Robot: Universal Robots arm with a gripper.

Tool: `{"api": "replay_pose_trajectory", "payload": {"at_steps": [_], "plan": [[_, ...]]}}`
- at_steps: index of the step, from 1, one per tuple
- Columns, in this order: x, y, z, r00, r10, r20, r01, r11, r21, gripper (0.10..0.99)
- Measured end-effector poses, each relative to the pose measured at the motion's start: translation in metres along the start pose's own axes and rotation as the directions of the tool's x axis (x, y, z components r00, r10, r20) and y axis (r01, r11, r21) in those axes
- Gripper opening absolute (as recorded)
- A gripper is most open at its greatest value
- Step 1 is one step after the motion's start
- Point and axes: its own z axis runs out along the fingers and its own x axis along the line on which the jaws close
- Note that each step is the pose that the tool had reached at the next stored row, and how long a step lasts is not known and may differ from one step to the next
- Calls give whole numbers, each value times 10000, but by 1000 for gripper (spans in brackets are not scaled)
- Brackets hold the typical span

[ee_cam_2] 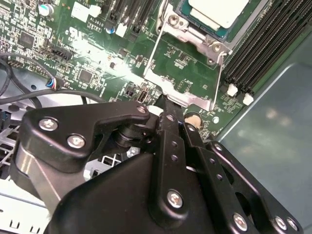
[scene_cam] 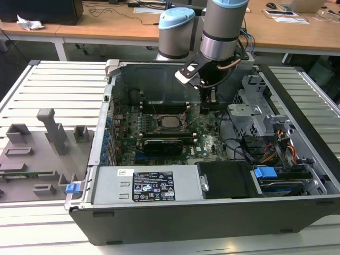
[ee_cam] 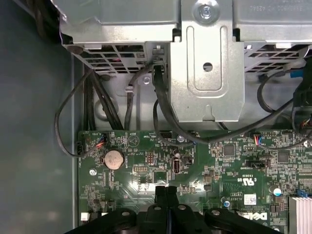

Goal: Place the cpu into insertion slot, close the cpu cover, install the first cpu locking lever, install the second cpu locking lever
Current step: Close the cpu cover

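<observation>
Silver-topped, one cpu [ee_cam_2: 222, 10] lies seated in the one slot [ee_cam_2: 192, 39], inside one open case [scene_cam: 212, 218]. One cover [ee_cam_2: 178, 91] is swung open. One gripper [ee_cam_2: 165, 103], jaws pressed together with nothing between them, meets the cover's edge.

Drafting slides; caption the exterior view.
End effector poised beside the insertion slot, cpu seated inside, in an open computer case.

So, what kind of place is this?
Probably a robotics lab or workshop: a robot arm reaches into an open computer case on a slatted table, with wooden office desks behind.
</observation>
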Motion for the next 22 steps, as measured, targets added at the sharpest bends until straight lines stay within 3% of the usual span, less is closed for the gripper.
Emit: {"api": "replay_pose_trajectory", "payload": {"at_steps": [22], "plan": [[-2,-98,-2,10000,0,0,0,10000,1,106]]}}
